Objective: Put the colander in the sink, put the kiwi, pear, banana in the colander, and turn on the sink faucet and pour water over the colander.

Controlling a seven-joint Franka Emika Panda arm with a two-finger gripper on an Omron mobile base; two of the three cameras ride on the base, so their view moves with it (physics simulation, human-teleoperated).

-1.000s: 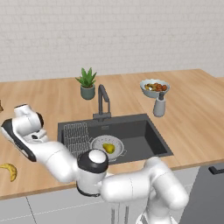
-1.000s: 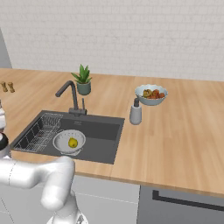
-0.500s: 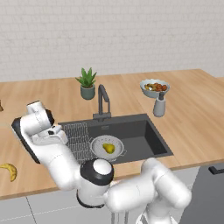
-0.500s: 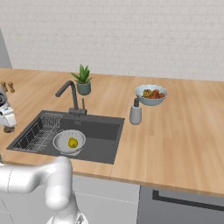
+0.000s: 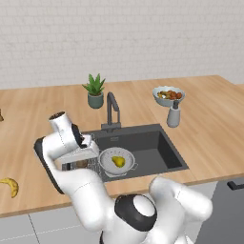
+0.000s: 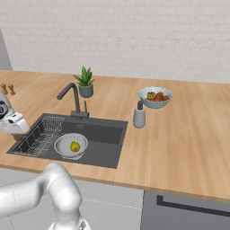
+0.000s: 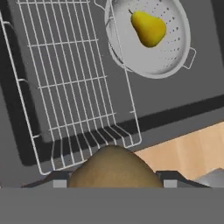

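Over the sink's wire rack (image 7: 74,83), the claw (image 7: 113,181) pinches the kiwi (image 7: 113,168); next, carry it to the colander (image 7: 151,41) beside the pear (image 7: 148,27).

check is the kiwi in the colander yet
Not yet: the kiwi sits between the gripper fingers above the wire rack; the colander holds the pear.

My white arm bends up from the base, then folds over to my left, wrist tipped downward. My hand (image 7: 114,183) points down, its two dark fingers (image 7: 60,182) closed on either side of a small brown fuzzy kiwi (image 7: 114,170).
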